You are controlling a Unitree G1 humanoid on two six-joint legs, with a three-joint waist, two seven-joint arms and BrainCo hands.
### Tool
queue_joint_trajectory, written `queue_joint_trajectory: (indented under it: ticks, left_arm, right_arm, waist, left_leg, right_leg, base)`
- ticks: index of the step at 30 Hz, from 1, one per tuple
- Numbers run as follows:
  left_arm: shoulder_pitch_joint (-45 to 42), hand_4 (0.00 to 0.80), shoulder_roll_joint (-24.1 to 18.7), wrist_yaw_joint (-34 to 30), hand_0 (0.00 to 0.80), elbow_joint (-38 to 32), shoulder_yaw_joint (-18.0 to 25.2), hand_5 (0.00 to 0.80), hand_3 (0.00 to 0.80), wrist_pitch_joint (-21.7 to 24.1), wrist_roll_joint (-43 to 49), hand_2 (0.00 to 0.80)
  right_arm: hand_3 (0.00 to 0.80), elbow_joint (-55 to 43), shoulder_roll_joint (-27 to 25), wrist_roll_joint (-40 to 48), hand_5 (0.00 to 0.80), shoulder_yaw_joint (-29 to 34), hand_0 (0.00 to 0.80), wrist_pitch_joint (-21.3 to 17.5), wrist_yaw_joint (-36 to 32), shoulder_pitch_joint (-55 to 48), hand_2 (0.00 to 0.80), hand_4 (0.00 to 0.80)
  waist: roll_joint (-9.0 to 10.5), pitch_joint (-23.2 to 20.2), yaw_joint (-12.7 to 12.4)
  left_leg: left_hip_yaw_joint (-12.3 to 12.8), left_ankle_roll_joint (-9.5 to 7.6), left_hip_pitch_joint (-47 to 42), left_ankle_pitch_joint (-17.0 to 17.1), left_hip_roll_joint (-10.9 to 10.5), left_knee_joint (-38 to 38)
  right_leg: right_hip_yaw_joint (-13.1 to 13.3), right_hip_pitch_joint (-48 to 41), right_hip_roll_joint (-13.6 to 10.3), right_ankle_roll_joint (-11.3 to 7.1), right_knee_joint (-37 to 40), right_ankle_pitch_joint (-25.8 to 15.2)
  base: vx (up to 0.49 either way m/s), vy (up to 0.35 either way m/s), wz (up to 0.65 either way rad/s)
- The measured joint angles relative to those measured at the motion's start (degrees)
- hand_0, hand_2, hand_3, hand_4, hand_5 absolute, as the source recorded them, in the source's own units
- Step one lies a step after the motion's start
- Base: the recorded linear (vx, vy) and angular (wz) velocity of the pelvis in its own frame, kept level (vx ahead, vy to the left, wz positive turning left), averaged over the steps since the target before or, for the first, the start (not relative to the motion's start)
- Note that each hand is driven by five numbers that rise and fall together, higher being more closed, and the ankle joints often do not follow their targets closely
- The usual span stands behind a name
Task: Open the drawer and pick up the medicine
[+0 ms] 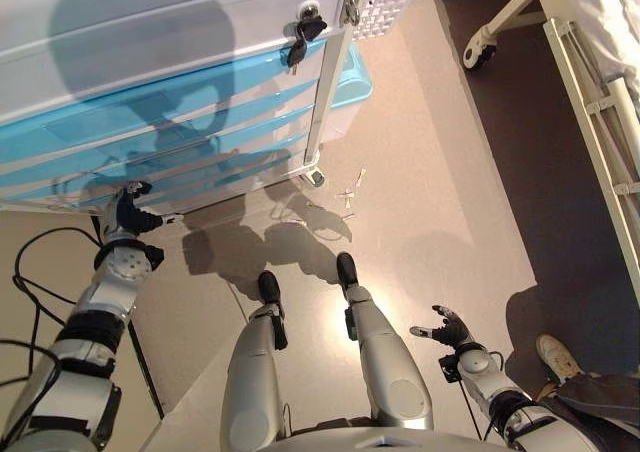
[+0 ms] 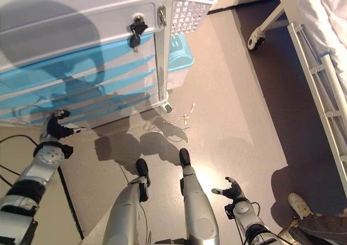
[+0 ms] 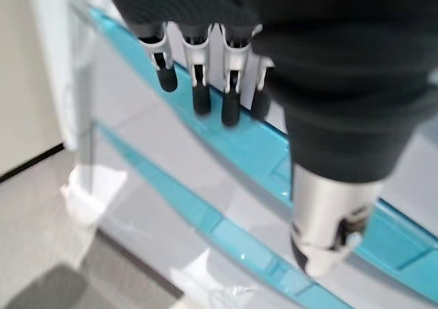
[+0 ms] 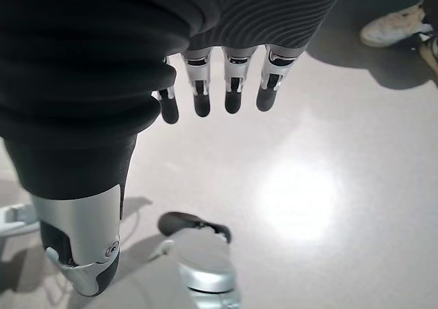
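Fingers [image 3: 201, 98] before four blue drawers [image 1: 150, 132]

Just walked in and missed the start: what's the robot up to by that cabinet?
It is working on the drawer cabinet. The left hand is raised to the lower blue-edged drawers, fingers straight by a blue strip, gripping nothing. All drawers look closed and no medicine is visible. The right hand hangs open and empty over the floor. A person's shoe shows nearby.

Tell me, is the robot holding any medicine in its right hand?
No: the right hand hangs over the bare floor with straight fingers and nothing in it, far from the drawer cabinet.
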State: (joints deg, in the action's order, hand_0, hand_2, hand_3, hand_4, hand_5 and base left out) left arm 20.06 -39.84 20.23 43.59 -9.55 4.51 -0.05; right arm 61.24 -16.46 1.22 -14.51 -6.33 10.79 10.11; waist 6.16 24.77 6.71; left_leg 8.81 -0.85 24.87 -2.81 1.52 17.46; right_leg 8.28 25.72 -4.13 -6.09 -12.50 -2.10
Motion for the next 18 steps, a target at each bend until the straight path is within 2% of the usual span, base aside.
queue_joint_trajectory:
  ticks: [4, 5, 7, 8, 10, 11, 12, 14, 18]
  left_arm:
    - [-5.9, 0.0, 3.8, -4.1, 0.0, 0.4, 1.6, 0.0, 0.0, 0.8, -4.2, 0.0]
    - [-7.8, 0.0, 4.3, -4.9, 0.0, 0.1, 1.8, 0.0, 0.0, 0.9, -4.9, 0.0]
    - [-10.3, 0.0, 9.2, -7.6, 0.0, 1.6, 4.7, 0.0, 0.0, 1.4, -8.5, 0.0]
    - [-12.7, 0.0, 12.3, -9.6, 0.0, 2.8, 3.1, 0.0, 0.0, 1.3, -10.1, 0.0]
    - [-14.5, 0.0, 14.2, -11.0, 0.0, 3.2, 2.7, 0.0, 0.0, 1.4, -10.3, 0.0]
    - [-15.8, 0.0, 16.7, -12.1, 0.0, 5.5, 2.8, 0.0, 0.0, 1.3, -10.5, 0.0]
    - [-16.6, 0.0, 17.2, -12.6, 0.0, 5.7, 2.6, 0.0, 0.0, 1.2, -10.8, 0.0]
    - [-18.9, 0.0, 19.6, -13.8, 0.0, 8.0, 3.2, 0.0, 0.0, 1.2, -10.9, 0.0]
    - [-20.4, 0.0, 22.8, -15.3, 0.0, 11.9, 4.9, 0.0, 0.0, 1.1, -12.3, 0.0]
  right_arm:
    - [0.0, -0.1, -0.3, 0.2, 0.0, 0.5, 0.0, 0.0, 0.1, -0.4, 0.0, 0.0]
    - [0.0, -0.2, -0.4, 0.2, 0.0, 0.6, 0.0, 0.0, 0.0, -0.3, 0.0, 0.0]
    - [0.0, -0.2, -0.6, 0.2, 0.0, 2.5, 0.0, 0.3, -0.3, -1.2, 0.0, 0.0]
    - [0.0, 0.0, -1.0, 0.1, 0.0, 2.8, 0.0, 0.3, -0.5, -3.0, 0.0, 0.0]
    - [0.0, 0.1, -1.5, 0.1, 0.0, 3.0, 0.0, 0.3, -0.6, -3.8, 0.0, 0.0]
    - [0.0, 0.5, -1.9, 0.2, 0.0, 4.0, 0.0, 0.4, -1.0, -4.6, 0.0, 0.0]
    - [0.0, 0.7, -2.0, 0.2, 0.0, 4.2, 0.0, 0.4, -1.3, -4.8, 0.0, 0.0]
    - [0.0, 2.8, -2.1, 0.7, 0.0, 5.4, 0.0, 0.4, -2.4, -5.4, 0.0, 0.0]
    - [0.0, 4.6, -1.8, 2.5, 0.0, 6.8, 0.0, 0.5, -4.1, -7.3, 0.0, 0.0]
  waist:
    - [-0.55, 0.2, -0.6]
    - [-0.87, 0.3, -1.5]
    - [-2.16, 0.5, -1.6]
    - [-3.49, -0.7, -2.0]
    - [-4.4, -1.9, -3.2]
    - [-6.01, -2.9, -3.4]
    - [-6.43, -3.2, -3.3]
    - [-8.05, -5.5, -3.3]
    - [-8.53, -9.8, -4.2]
  left_leg:
    - [-0.4, 0.29, -3.5, 1.1, -0.6, -2.9]
    - [-0.8, 0.4, -3.5, 1.4, -0.6, -3.3]
    - [-2.3, 0.52, -6.9, 2.7, -1.2, -6.2]
    - [-3.1, 0.96, -9.4, 2.8, -1.3, -8.1]
    - [-3.4, 1.15, -10.6, 3.0, -1.3, -9.1]
    - [-4.8, 1.14, -12.6, 4.2, -1.5, -11.1]
    - [-5.1, 1.3, -13.4, 4.5, -1.5, -11.8]
    - [-7.3, 1.72, -16.4, 5.5, -1.5, -14.3]
    - [-8.7, 2.45, -19.1, 6.4, -0.8, -16.5]
  right_leg:
    - [-0.6, -2.7, -0.4, 0.23, 0.8, 0.3]
    - [-1.0, -2.8, -0.5, 0.3, 0.8, 0.3]
    - [-2.7, -6.3, -1.1, 0.36, 2.5, 0.3]
    - [-3.8, -8.9, -1.2, 0.66, 3.3, 1.0]
    - [-4.2, -9.8, -1.2, 0.58, 3.3, 1.5]
    - [-5.7, -11.8, -1.4, 0.9, 3.8, 1.6]
    - [-6.1, -12.4, -1.4, 0.97, 3.7, 2.0]
    - [-8.5, -15.6, -1.3, 1.4, 4.6, 2.8]
    - [-10.5, -18.9, -0.7, 1.73, 6.5, 3.3]
  base:
    - [0.047, -0.068, 0.09]
    - [0.114, -0.13, 0.21]
    - [0.076, -0.065, 0.38]
    - [0.086, -0.064, 0.35]
    - [0.071, -0.055, 0.26]
    - [0.052, -0.049, 0.35]
    - [0.1, -0.095, 0.44]
    - [0.068, -0.091, 0.43]
    - [0.037, -0.061, 0.23]
